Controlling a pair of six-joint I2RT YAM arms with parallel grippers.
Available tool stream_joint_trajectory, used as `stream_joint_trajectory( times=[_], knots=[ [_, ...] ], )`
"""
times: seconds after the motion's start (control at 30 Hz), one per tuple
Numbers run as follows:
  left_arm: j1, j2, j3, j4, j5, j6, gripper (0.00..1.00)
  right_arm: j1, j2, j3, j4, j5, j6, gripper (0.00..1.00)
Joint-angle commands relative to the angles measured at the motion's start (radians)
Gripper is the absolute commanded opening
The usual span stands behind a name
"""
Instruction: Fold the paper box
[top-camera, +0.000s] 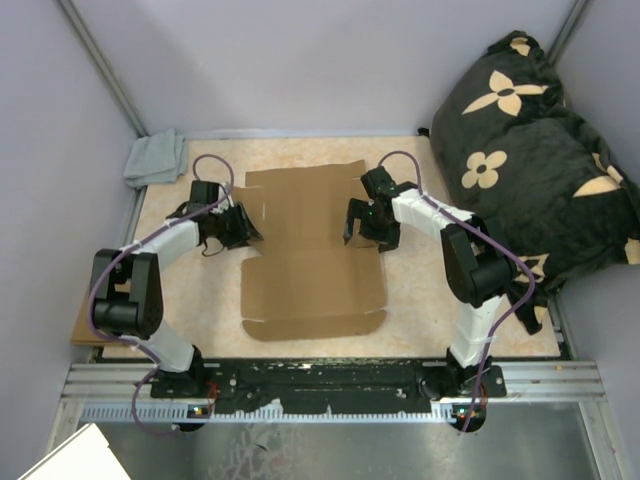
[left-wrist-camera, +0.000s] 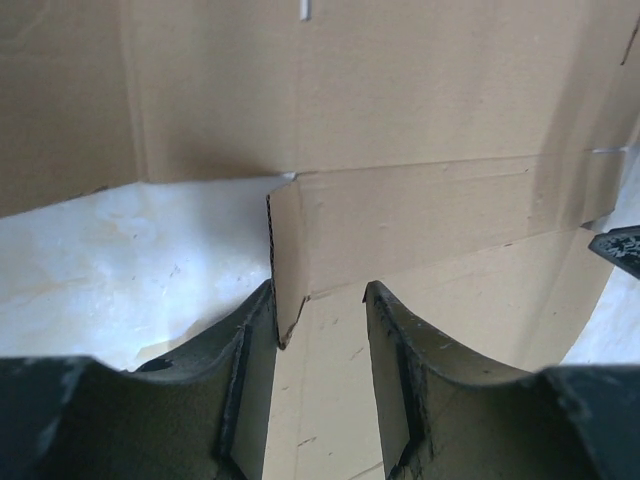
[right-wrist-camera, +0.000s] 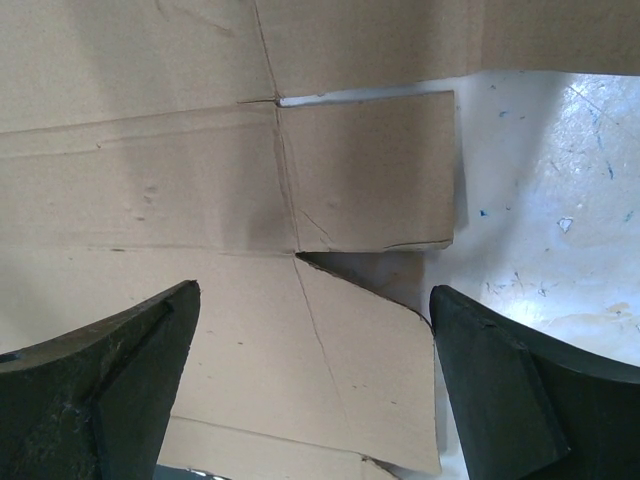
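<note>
Left gripper (top-camera: 241, 226) sits at the left edge of the box (top-camera: 312, 272), about halfway along that side. Its jaws are half open. In the left wrist view the gripper (left-wrist-camera: 320, 298) straddles the near end of a narrow flap (left-wrist-camera: 440, 225) that stands up from the sheet. One finger (left-wrist-camera: 250, 345) touches the flap's cut corrugated edge. On the other side of the flap, a strip of flat cardboard shows between it and the second finger, so the flap is not pinched.

Right gripper (top-camera: 362, 223) is at the opposite edge of the box, roughly level with the left one. Its jaws are spread wide and hold nothing. From the right wrist the gripper (right-wrist-camera: 312, 295) looks down on the box's (right-wrist-camera: 150, 180) right side. A rectangular flap (right-wrist-camera: 370, 170) lies flat there, and a tab (right-wrist-camera: 370, 370) with a rounded corner is just below it, between the fingers. Pale table (right-wrist-camera: 550, 200) shows to the right of both.

The box is plain brown cardboard, opened out almost flat in the middle of the table (top-camera: 425, 295), with creases and slits visible. It lies between the two arms, one short edge near their bases.

A grey cloth (top-camera: 155, 158) lies folded at the far left corner, clear of the box. A black cushion (top-camera: 530, 150) with tan flowers leans at the right. A small cardboard scrap (top-camera: 85, 330) lies by the table's left edge, partly hidden by the left arm.
</note>
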Motion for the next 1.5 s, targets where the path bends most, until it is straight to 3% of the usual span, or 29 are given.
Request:
stream_joint_trajectory(
  times=[0.0,0.07,0.1,0.17,0.2,0.93,1.47],
  knots=[
    [-0.022,0.04,0.062,0.0,-0.032,0.007,0.46,-0.004,-0.011,0.035,0.013,-0.012,0.0,0.99],
    [-0.027,0.072,0.092,-0.026,-0.053,0.018,0.39,-0.004,-0.014,0.037,0.005,-0.006,0.0,0.99],
    [-0.029,0.09,0.102,-0.036,-0.06,0.027,0.31,-0.004,-0.015,0.037,0.001,0.002,0.002,0.99],
    [-0.03,0.111,0.122,-0.061,-0.077,0.036,0.07,-0.006,-0.017,0.038,-0.007,0.024,0.003,0.99],
    [-0.03,0.118,0.131,-0.074,-0.085,0.039,0.01,-0.008,-0.017,0.038,-0.012,0.028,0.005,0.99],
    [-0.037,0.076,0.073,-0.087,-0.089,0.062,0.0,-0.04,0.107,0.07,0.04,0.047,-0.043,0.99],
    [-0.045,0.08,0.069,-0.093,-0.086,0.069,0.0,-0.04,-0.004,0.091,0.129,-0.109,-0.019,0.94]
  ],
)
